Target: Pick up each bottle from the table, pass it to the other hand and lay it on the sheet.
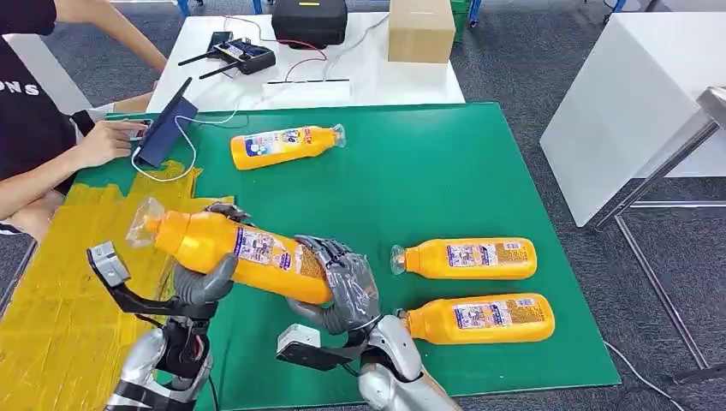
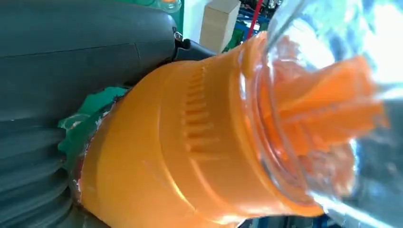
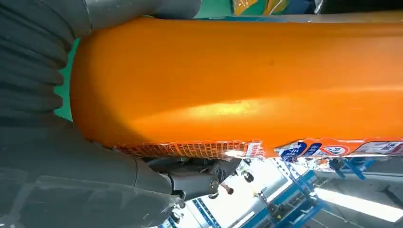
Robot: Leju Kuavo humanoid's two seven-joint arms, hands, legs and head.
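Holding one orange bottle (image 1: 235, 248) between them, both hands are closed on it at once: the left hand (image 1: 205, 278) wraps the neck end, near the clear cap that points toward 10 o'clock, and the right hand (image 1: 347, 282) clasps the base end toward 4 o'clock. The bottle hangs tilted above the seam where the green mat (image 1: 445, 171) meets the yellow sheet (image 1: 60, 291), cap end higher, so this looks like the middle of the hand-over. The risk lies in the timing of the release: if the right hand lets go before the left has a firm hold, the heavy base could swing down and the smooth plastic slide out through the fingers. The left wrist view shows the grip sitting close to the narrow shoulder, a poor place to carry the whole weight. A drop here would likely land on the mat, not the sheet, and the round body could roll. Three more bottles lie on the mat, one at 12 o'clock (image 1: 287, 145) and two at 3 o'clock (image 1: 471, 259) (image 1: 479, 318); a rolling bottle could knock into the nearer pair. A person's hand (image 1: 107, 141) and a tablet (image 1: 167, 124) sit at 10 o'clock by the sheet, so a wide swing leftward could come too close to them.
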